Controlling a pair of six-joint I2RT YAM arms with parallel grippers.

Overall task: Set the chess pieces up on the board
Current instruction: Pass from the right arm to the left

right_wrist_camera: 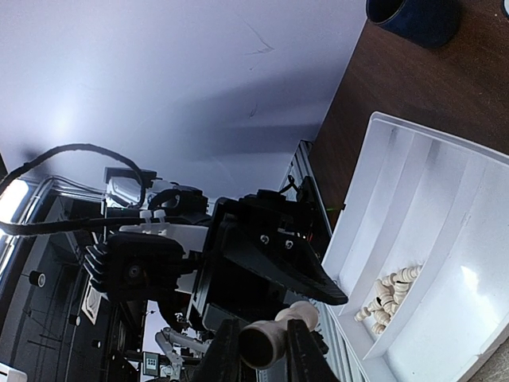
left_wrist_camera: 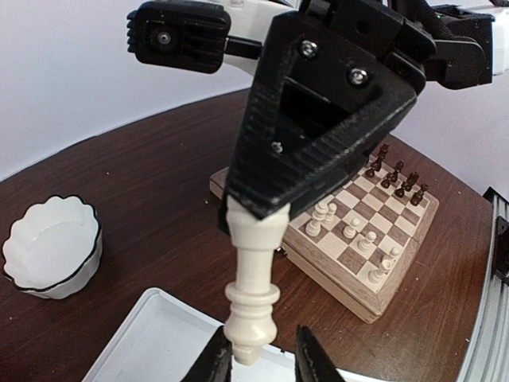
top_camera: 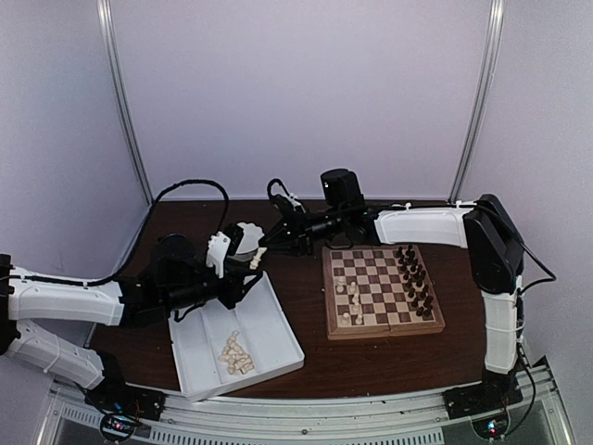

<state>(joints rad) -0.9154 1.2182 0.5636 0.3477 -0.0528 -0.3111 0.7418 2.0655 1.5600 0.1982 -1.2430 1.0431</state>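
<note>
My right pincer grips the base of a cream turned-wood chess piece, holding it in the air. My left pincer stands narrow around its head, with a gap on one side. Below lies a white divided plastic tray. Beside it on the dark brown bench sits the square checked wooden board, with dark brown chess pieces along its right side.

The cream chess piece is smooth, faintly glossy turned wood. The right hand has matt, ribbed black plastic fingers. Beneath it are a glossy white plastic tray and a dark satin wood table.
</note>
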